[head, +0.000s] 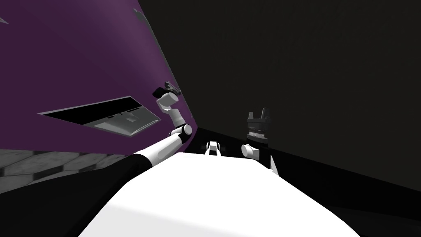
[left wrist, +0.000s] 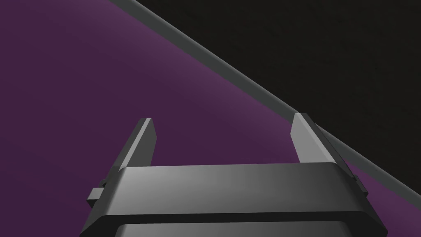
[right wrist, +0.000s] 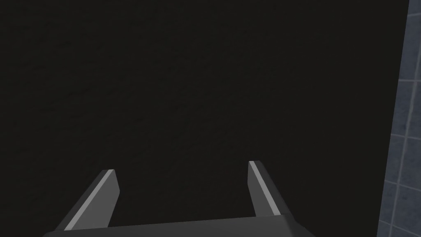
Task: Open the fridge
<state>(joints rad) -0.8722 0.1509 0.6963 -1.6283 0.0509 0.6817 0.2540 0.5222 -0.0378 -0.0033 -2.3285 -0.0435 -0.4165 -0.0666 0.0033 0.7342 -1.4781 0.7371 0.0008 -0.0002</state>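
Two claws work here, each with two thin grey fingers. The left claw is raised at the line where one purple fridge front meets one broad near-black flat surface. That surface stands straight ahead and to the right; it is presumably a wall, though nothing confirms it. The right claw points at it lower down. The left wrist view adds one grey strip along that line, and shows the left fingers spread apart, one overlapping the strip. The right wrist view shows the right fingers spread too, and one blue-grey tiled band beside the dark surface. The head view alone shows one grey recessed panel in the fridge front.
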